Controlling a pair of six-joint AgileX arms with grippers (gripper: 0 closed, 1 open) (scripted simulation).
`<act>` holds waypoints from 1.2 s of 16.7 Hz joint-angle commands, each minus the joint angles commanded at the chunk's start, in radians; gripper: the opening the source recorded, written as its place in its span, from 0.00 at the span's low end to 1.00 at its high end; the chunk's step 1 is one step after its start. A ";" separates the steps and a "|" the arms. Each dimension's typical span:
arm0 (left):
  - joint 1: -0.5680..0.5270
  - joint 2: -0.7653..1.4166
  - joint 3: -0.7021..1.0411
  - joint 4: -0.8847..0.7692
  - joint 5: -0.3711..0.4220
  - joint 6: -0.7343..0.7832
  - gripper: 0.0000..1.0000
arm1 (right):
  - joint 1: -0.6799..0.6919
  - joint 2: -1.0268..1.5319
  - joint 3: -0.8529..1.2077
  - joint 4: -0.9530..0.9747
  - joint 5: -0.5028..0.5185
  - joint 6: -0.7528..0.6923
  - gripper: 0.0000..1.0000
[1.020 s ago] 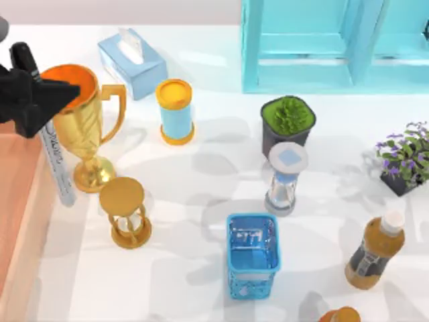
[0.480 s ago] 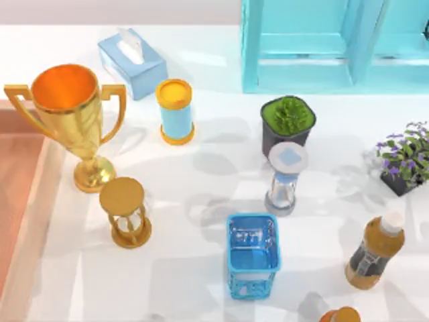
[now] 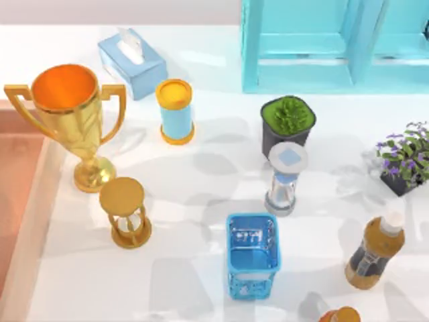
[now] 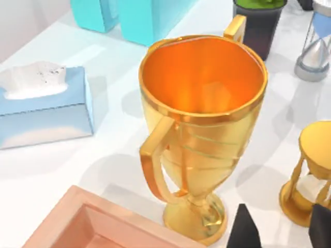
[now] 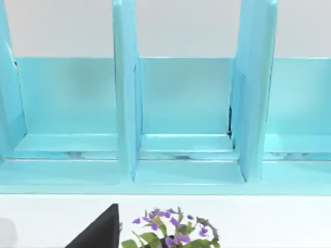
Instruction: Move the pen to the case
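**Case at the tabletop's left edge, left end effector released beside the trophy**

Top view: a white tabletop [image 3: 201,181] crowded with objects. The case [image 3: 37,228] sits at the far left edge, partly cut off, with a salmon-orange inside and a pale rim. Just right of its rim stands a gold trophy [image 3: 70,114], with a gold hourglass [image 3: 125,211] near it, toward the front. Behind the trophy lie a blue tissue box [image 3: 132,62] and a blue can [image 3: 175,111] with a yellow lid. A turquoise shelf [image 3: 322,47] fills the back right. In front of the shelf are a green plant [image 3: 288,124] in a dark pot and, just beside it, a grey hourglass [image 3: 286,178]. A blue mesh basket [image 3: 253,255] sits near the front centre. At the right are purple flowers [image 3: 405,161] and an orange bottle [image 3: 375,251].

Left wrist view: the left end effector [image 4: 282,230] hangs above the tabletop between the trophy's foot and the gold hourglass. It is released — its two dark fingertips [image 4: 243,227] stand apart with nothing between them. A corner of the case lies close by, and the tissue box is beyond the trophy.

Right wrist view: the right end effector [image 5: 101,232] faces the shelf's open compartments, with the purple flowers just beside it — whether it is released or clenched cannot be told.
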 joint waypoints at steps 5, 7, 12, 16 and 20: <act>0.045 0.039 0.024 -0.117 0.036 0.138 0.00 | 0.000 0.000 0.000 0.000 0.000 0.000 1.00; 0.045 0.039 0.024 -0.117 0.036 0.138 0.00 | 0.000 0.000 0.000 0.000 0.000 0.000 1.00; 0.031 0.028 -0.008 -0.078 0.033 0.106 0.00 | 0.000 0.000 0.000 0.000 0.000 0.000 1.00; 0.004 0.023 -0.083 0.064 0.044 0.031 0.00 | 0.000 0.000 0.000 0.000 0.000 0.000 1.00; -0.028 0.013 -0.147 0.180 0.055 -0.030 0.00 | 0.000 0.000 0.000 0.000 0.000 0.000 1.00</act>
